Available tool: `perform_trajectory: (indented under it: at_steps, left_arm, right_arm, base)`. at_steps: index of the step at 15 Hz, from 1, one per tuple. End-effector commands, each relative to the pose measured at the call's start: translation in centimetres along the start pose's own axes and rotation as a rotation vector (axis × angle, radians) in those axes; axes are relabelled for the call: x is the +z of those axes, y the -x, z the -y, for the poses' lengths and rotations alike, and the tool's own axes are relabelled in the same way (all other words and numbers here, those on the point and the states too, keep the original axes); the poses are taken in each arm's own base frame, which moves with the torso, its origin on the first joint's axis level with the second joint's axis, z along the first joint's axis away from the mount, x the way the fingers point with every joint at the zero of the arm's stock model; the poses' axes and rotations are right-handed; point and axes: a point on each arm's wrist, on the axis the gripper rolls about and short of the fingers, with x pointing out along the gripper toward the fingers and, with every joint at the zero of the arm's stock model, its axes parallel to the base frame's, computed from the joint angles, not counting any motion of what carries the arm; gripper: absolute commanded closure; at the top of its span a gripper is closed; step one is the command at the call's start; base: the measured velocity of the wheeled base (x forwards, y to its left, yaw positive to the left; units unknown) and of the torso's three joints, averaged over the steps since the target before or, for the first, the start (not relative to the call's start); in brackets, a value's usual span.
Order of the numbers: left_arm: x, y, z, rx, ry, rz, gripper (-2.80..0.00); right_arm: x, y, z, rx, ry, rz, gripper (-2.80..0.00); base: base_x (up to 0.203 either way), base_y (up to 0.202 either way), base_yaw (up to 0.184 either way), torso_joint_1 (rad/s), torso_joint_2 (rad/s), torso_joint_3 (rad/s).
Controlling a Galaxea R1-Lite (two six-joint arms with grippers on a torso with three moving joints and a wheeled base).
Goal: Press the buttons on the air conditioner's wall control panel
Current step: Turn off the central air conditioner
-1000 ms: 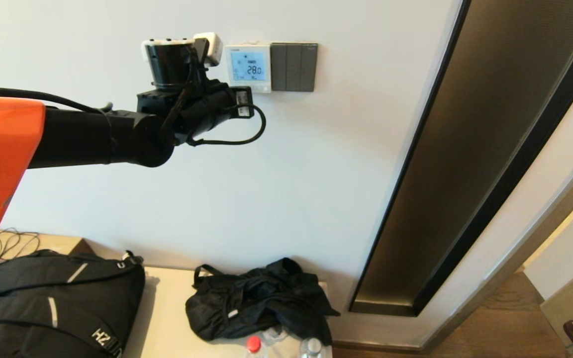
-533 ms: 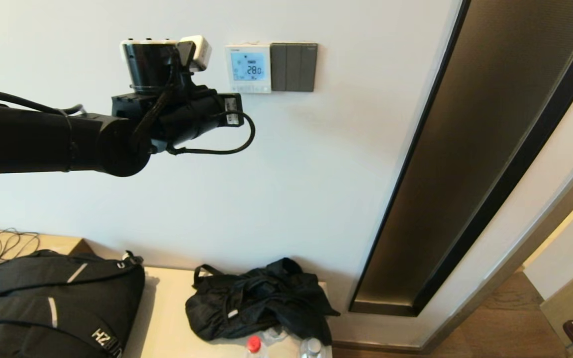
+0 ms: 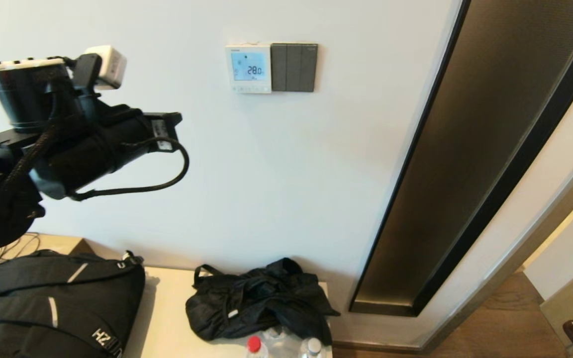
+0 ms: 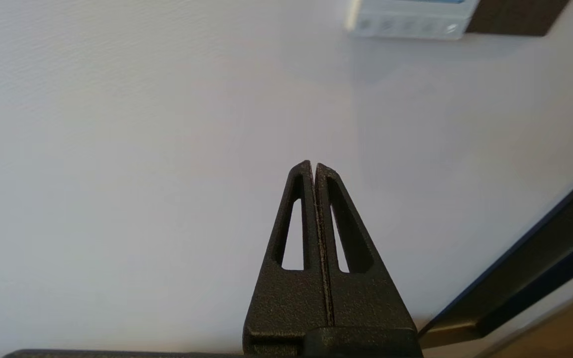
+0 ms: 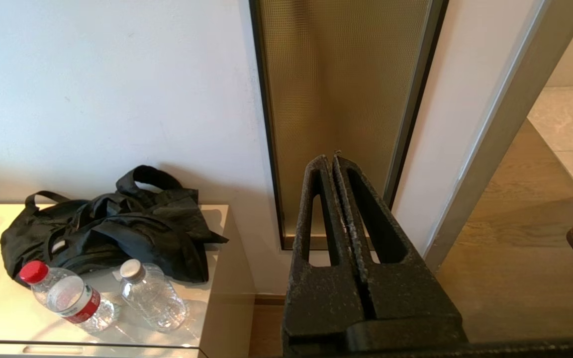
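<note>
The white wall control panel (image 3: 248, 68) hangs on the wall, its light blue screen reading 28.0. The row of tiny pale grey buttons (image 3: 249, 89) runs along its bottom strip. The strip and buttons (image 4: 408, 26) also show at the edge of the left wrist view. My left arm (image 3: 82, 144) is raised at the left, well away from the panel and lower than it. My left gripper (image 4: 314, 165) is shut and empty, pointing at bare wall. My right gripper (image 5: 332, 159) is shut and empty, low, out of the head view.
A dark grey three-switch plate (image 3: 294, 67) touches the panel's right side. A tall dark-framed bronze panel (image 3: 465, 149) runs down the wall at right. Below, a pale cabinet (image 3: 167, 308) holds a black backpack (image 3: 52, 303), a black bag (image 3: 261, 298) and two bottles (image 3: 253, 345).
My left arm has drawn back from beside the panel, moving left, down and away from the wall. The panel is now fully uncovered. The screen still reads 28.0.
</note>
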Motion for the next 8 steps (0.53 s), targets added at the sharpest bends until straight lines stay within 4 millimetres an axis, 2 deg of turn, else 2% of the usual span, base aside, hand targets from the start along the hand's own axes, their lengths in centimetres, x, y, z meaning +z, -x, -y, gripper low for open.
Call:
perform_trajectory:
  at_steps: [1, 4, 6, 8]
  left_arm:
    - [0.1, 4.8, -1.9, 0.071, -0.004, 0.027, 0.0]
    - [-0.5, 8.7, -3.5, 0.148, -0.01, 0.05, 0.0]
    - [0.0, 11.0, -3.5, 0.173, -0.013, 0.089, 0.0]
    - [-0.3, 13.5, -3.9, 0.219, -0.019, 0.105, 0.0]
  right_arm:
    - [0.0, 0.0, 0.0, 0.001, 0.001, -0.001, 0.0]
    - [0.0, 0.0, 0.0, 0.001, 0.001, -0.001, 0.0]
    - [0.0, 0.0, 0.0, 0.001, 0.001, -0.001, 0.0]
    - [0.0, 0.0, 0.0, 0.001, 0.001, -0.001, 0.0]
  base:
    - [0.0, 0.0, 0.0, 0.0, 0.0, 0.0]
    - [0.0, 0.0, 0.0, 0.0, 0.0, 0.0]
    - [0.0, 0.0, 0.0, 0.0, 0.0, 0.0]
    - [0.0, 0.0, 0.0, 0.0, 0.0, 0.0]
